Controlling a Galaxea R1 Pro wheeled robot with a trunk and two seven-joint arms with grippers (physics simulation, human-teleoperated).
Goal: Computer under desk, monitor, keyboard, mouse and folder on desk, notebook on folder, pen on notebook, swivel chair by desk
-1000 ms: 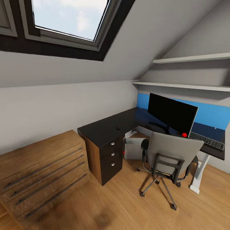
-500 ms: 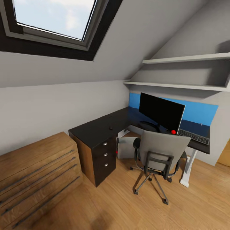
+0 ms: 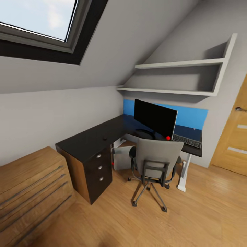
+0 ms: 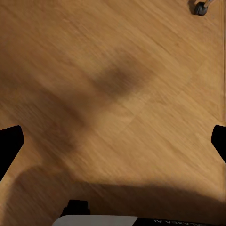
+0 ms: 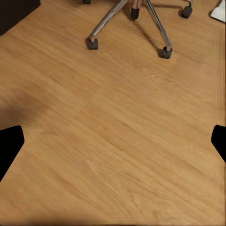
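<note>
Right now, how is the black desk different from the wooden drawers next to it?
The desk has a glossy black L-shaped top; the wooden chest of drawers is brown with a plain rectangular top. The desk's drawer unit has three drawers with small round silver knobs; the chest has wide drawers with long dark slots. The desk holds the monitor and keyboard; nothing shows on the chest. Both stand on the wooden floor along the same wall.
</note>
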